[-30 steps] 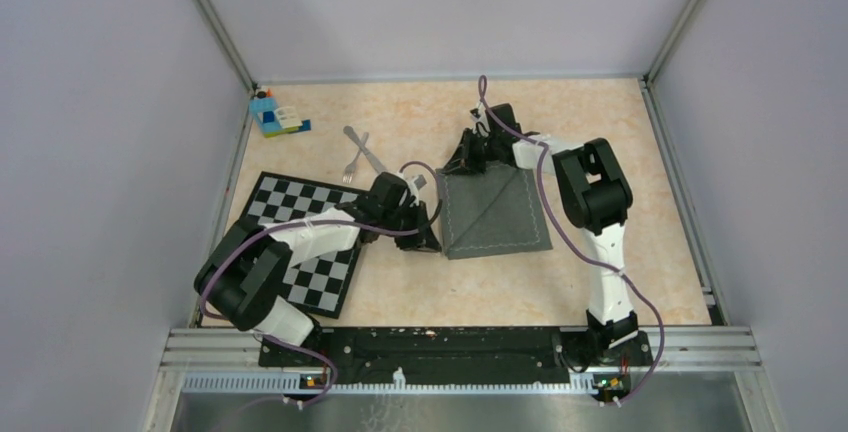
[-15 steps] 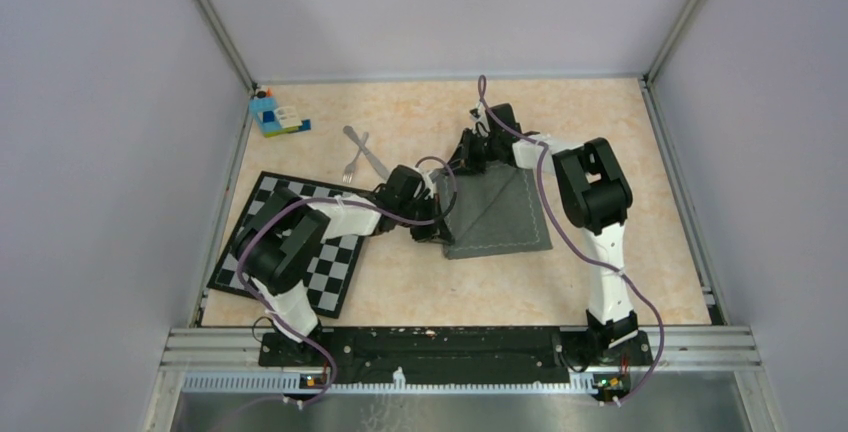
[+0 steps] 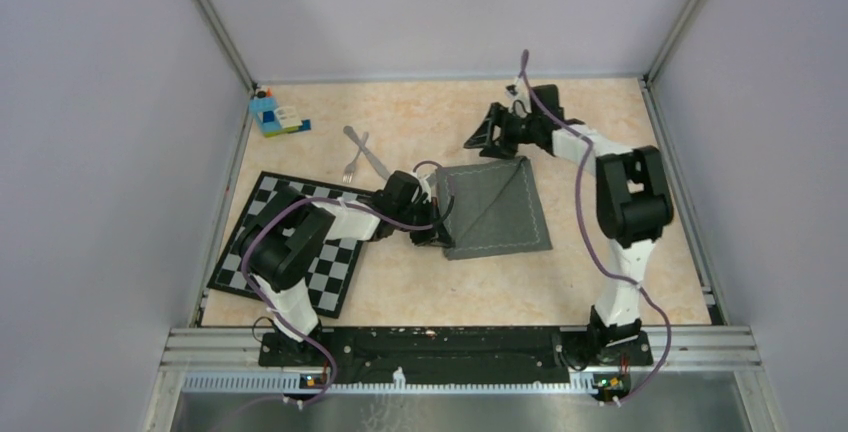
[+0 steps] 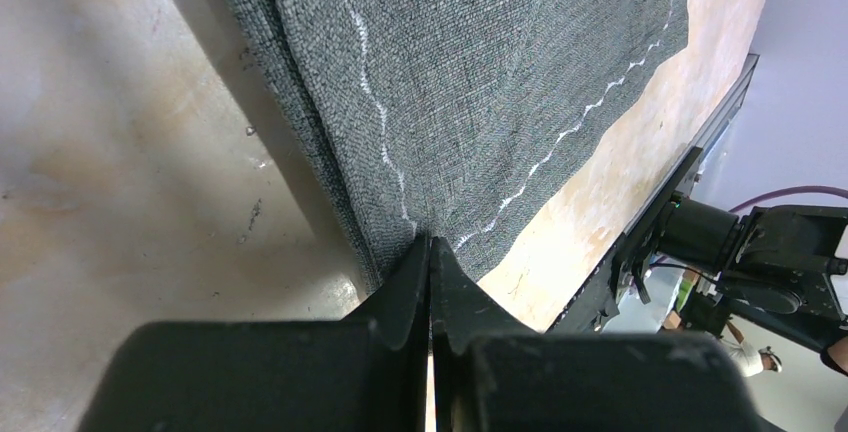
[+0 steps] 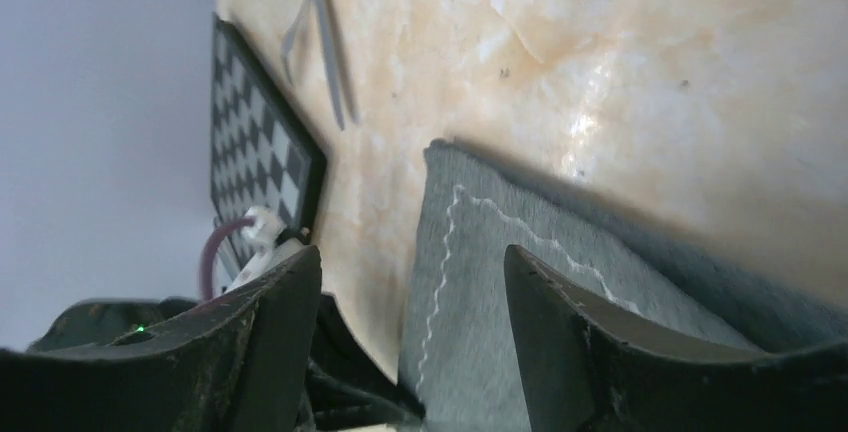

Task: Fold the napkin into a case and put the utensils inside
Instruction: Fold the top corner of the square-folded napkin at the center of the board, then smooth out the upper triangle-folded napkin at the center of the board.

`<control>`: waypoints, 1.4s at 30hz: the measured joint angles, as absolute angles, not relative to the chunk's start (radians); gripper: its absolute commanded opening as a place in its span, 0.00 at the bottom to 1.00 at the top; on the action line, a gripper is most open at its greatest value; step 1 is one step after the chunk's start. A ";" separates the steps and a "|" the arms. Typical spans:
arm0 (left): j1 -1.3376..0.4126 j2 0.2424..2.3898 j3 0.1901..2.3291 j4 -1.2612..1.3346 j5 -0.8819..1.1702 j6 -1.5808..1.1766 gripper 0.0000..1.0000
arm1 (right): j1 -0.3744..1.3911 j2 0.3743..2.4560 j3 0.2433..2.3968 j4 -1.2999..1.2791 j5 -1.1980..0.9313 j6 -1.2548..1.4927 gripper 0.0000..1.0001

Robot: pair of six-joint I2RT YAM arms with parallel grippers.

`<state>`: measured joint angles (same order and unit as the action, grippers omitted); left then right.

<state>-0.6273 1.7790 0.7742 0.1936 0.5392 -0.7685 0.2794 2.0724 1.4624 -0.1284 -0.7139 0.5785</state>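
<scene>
— Far left?
— Crossed fork (image 3: 352, 166) and knife (image 3: 375, 164) on the table (image 3: 420, 122), just past the checkered mat (image 3: 325, 277).
— Next?
— Then left gripper (image 4: 430, 247), fingers pinched together on the near left corner of the napkin (image 3: 495, 207), flat mid-table.
— Rightmost?
— Finally right gripper (image 5: 410, 252), fingers spread apart, just beyond the napkin's far edge.

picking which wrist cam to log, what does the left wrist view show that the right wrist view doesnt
Only left wrist: the left jaws shut on a folded edge of the napkin, and a dark rail at the edge of the table. Only right wrist: the right jaws open and empty, the utensils, the checkered mat. Both: the napkin's white stitched hem and the bare table.
</scene>
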 measured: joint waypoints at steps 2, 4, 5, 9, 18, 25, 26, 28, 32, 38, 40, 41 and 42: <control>-0.627 1.779 0.773 0.196 0.540 -0.768 0.01 | 0.237 1.971 1.354 -0.076 -0.744 0.581 0.66; -0.627 1.779 0.770 0.203 0.542 -0.768 0.00 | 0.208 1.891 1.243 0.006 -0.783 0.604 0.64; -0.627 1.779 0.769 0.204 0.542 -0.768 0.00 | 0.206 1.871 1.200 0.050 -0.802 0.617 0.63; -0.627 1.779 0.768 0.208 0.543 -0.769 0.00 | 0.237 1.885 1.030 0.252 -0.899 0.699 0.62; -0.627 1.779 0.764 0.213 0.542 -0.778 0.00 | 0.176 2.064 1.038 0.350 -0.963 0.705 0.62; -0.626 1.779 0.757 0.226 0.544 -0.785 0.00 | 0.111 2.167 1.147 0.410 -1.040 0.718 0.63; -0.626 1.779 0.757 0.226 0.545 -0.785 0.00 | 0.105 2.179 1.156 0.421 -1.055 0.729 0.63; -0.626 1.779 0.756 0.228 0.546 -0.784 0.00 | 0.100 2.189 1.168 0.425 -1.069 0.738 0.63; -0.626 1.779 0.756 0.230 0.548 -0.784 0.00 | 0.094 2.224 1.219 0.426 -1.097 0.752 0.63; -0.626 1.779 0.756 0.232 0.550 -0.783 0.09 | 0.090 2.279 1.320 0.408 -1.121 0.761 0.63; -0.626 1.776 0.756 0.228 0.551 -0.780 0.20 | 0.088 2.264 1.321 0.364 -1.094 0.744 0.64; -0.626 1.773 0.759 0.221 0.553 -0.777 0.26 | 0.087 2.246 1.321 0.310 -1.063 0.725 0.64; -0.626 1.766 0.765 0.205 0.556 -0.773 0.32 | 0.086 2.217 1.320 0.238 -1.019 0.701 0.64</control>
<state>-0.6262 1.7657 0.7650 0.2047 0.5556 -0.7731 0.0864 2.2166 1.3205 0.2379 -1.0195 0.7010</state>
